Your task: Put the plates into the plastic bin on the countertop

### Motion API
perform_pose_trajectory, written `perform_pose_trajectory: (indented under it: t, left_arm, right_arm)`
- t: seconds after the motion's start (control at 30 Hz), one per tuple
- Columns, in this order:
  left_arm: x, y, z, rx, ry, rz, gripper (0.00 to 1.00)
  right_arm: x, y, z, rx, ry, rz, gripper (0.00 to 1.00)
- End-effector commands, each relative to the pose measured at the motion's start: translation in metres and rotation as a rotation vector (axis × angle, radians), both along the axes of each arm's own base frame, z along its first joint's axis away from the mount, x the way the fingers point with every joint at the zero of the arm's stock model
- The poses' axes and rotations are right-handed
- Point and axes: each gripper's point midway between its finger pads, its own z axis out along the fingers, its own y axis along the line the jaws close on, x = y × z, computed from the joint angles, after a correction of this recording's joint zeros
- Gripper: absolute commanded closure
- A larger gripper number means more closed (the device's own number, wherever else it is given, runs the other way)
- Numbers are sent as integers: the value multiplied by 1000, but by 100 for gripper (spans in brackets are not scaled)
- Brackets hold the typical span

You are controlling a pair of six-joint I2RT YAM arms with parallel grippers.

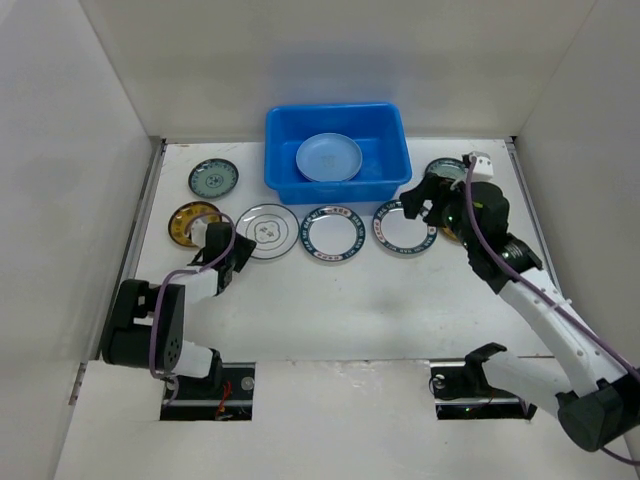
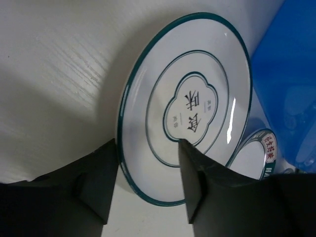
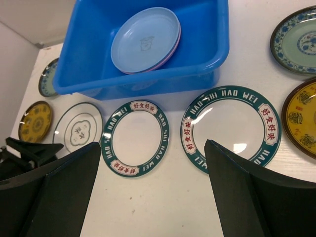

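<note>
Hands both empty, left closing, right open; left hand [image 2: 148, 168] straddles the rim of the thin-lined white plate [image 2: 192, 103] before the left corner of the plastic bin [image 1: 335, 188]; right hand [image 3: 153, 158] hovers before its right corner; blue plate [image 1: 328, 157] over pink plate [image 3: 174, 49] lies binned; seven wait on the bench [image 1: 330, 310]; two right of the bin partly hidden.

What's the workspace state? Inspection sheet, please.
Surface: white countertop, matte.
Job's things: bin holds blue plate on pink plate; outside: white plate, left banded plate, right banded plate, left teal plate, right teal plate, left yellow plate, right yellow plate.
Clutter: nothing seen.
Grippers: left gripper closing at white plate's rim; right gripper open above the banded plates.
Cables: left cable, right cable, both purple.
Surroundings: white walls on three sides.
</note>
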Motion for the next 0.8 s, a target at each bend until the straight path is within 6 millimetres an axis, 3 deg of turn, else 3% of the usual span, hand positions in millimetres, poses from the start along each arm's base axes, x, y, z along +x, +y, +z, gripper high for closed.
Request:
perform_pose_trajectory:
  t: [0.0,0.1,0.2,0.3,0.5,0.57,0.67,0.77]
  left_arm:
    - [-15,-2,-30,-21,81,24,62]
    - [-21,-6,-33,-41,98,33,89]
    - [-26,-7,-22,-46,82,41,99]
    - [-33,-2,7,-29,44,51,100]
    - [-53,19,107,75,-101,65,100]
    - [-56,25,150,110,-161,64,100]
    - [-48,23,206,146,-240,25,100]
    - [-27,7,258,168,-333,-41,99]
  right_arm:
    - [-7,-9,9,26,-44,-28,8]
    - [-14,-13,1,29,-40,-33,8]
    - [-19,-14,-5,39,-34,-31,8]
    - [-23,-14,-9,55,-27,-29,8]
    - [-26,-13,-16,72,-19,-32,8]
    - [-27,-13,-24,78,-4,-34,8]
    - [-27,-12,-43,97,49,-47,9]
    - [-31,-8,-59,128,104,-44,9]
